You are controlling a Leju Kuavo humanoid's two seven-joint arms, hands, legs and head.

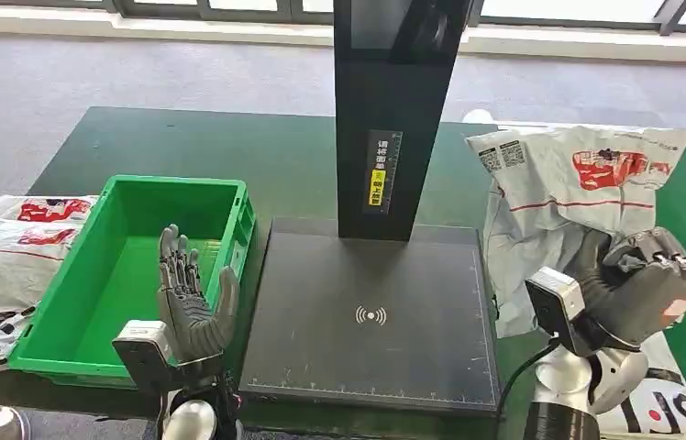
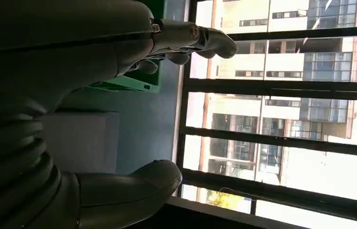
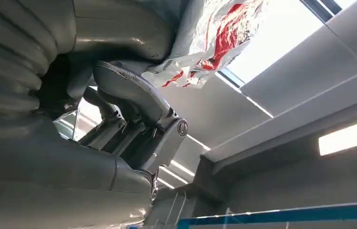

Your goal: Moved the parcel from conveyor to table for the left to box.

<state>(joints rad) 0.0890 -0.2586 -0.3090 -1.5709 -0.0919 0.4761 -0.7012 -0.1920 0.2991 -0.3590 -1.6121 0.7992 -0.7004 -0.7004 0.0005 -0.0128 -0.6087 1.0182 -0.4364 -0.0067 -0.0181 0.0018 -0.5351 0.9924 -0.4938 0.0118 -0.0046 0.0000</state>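
Spare parcels, far left: white and red poly mailers (image 1: 9, 247) lie heaped on the green table (image 1: 183, 147), just beside the green crate.
Green crate: the bin (image 1: 73, 353) sits open at the table's near left, nothing visible inside it.
Left hand: the left hand (image 1: 191, 302) hovers upright over the crate's near right corner, fingers spread and holding nothing; the left wrist view shows the same straight fingers (image 2: 200, 38) against the windows.
Scanner stand: a dark flat plate (image 1: 371, 316) with a black upright column (image 1: 394, 110) fills the middle, between crate and parcel.
Parcel: the white courier bag (image 1: 578, 183) with red print is lifted at the right, above the scanner's right edge, hanging slack and crumpled.
Right hand: the right hand (image 1: 637, 284) is clamped on the bag's lower part; the right wrist view shows film (image 3: 215, 43) bunched against its fingers.
Risk, grip: the hold looks to be on loose film, so the bag could slide out if swung quickly.
Risk, snag: the dangling flap may catch the column or drag on the plate.
Risk, handover: set down too far right, it may lie beyond the left hand's reach.
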